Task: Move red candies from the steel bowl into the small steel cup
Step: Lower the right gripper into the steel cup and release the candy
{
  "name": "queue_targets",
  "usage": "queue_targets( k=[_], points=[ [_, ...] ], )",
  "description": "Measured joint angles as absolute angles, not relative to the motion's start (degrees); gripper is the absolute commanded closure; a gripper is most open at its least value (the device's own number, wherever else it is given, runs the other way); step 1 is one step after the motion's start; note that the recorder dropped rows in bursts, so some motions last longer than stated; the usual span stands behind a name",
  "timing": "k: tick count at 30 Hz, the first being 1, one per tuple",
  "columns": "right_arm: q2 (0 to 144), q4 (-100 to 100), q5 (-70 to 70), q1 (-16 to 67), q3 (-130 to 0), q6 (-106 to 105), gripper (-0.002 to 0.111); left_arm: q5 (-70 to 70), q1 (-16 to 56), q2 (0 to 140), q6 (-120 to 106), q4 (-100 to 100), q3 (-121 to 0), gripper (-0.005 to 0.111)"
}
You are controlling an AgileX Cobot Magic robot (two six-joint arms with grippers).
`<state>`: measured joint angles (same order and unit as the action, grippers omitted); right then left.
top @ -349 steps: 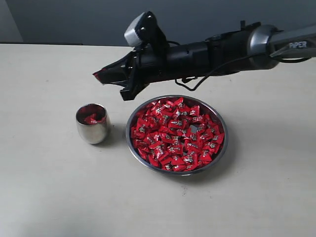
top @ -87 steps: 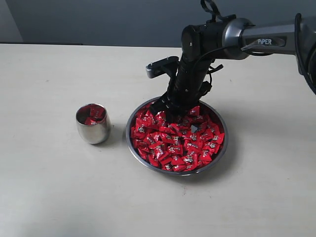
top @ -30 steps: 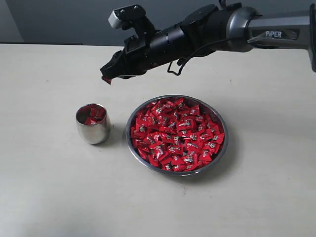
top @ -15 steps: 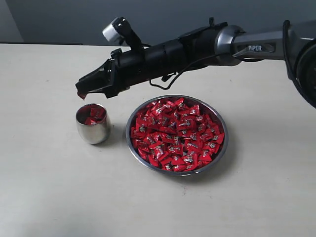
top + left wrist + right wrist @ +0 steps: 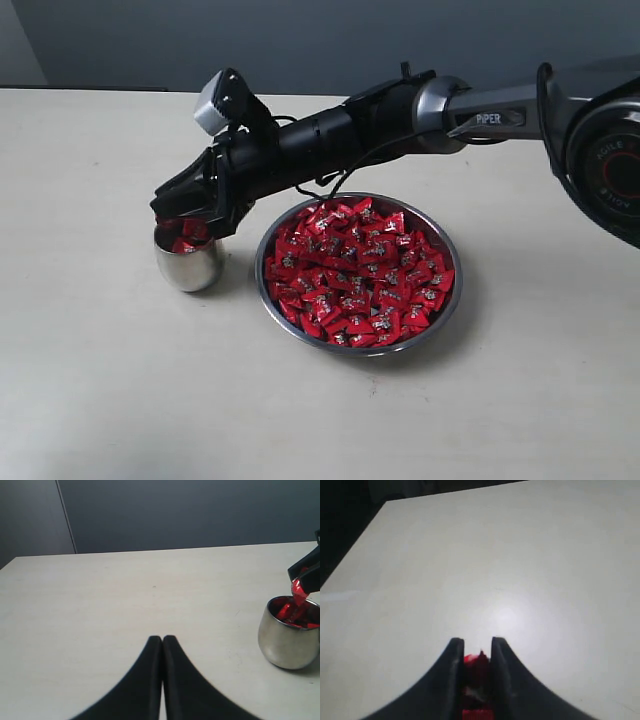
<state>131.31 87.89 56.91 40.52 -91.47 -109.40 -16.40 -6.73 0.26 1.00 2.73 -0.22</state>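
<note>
The steel bowl sits mid-table, heaped with red candies. To its left stands the small steel cup, also seen as the small steel cup, with a few red candies inside. My right gripper reaches across from the right and hovers right over the cup's mouth, shut on a red candy, which hangs just above the rim as the red candy. My left gripper is shut and empty, high over bare table to the side of the cup.
The beige table stretches around bowl and cup, with a dark wall behind. The right arm spans above the bowl's far rim.
The right gripper, carrying the candy, has swung left from above the bowl's far side and dropped down to the cup's mouth. The left gripper shows no change.
</note>
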Motion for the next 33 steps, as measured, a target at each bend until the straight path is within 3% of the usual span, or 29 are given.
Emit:
queue_targets(
  k=[33],
  points=[
    [131.3, 80.9, 49.0, 41.9, -91.5, -116.9, 0.109, -16.4, -6.7, 0.3, 1.0, 2.7, -0.2, 0.106]
  ],
)
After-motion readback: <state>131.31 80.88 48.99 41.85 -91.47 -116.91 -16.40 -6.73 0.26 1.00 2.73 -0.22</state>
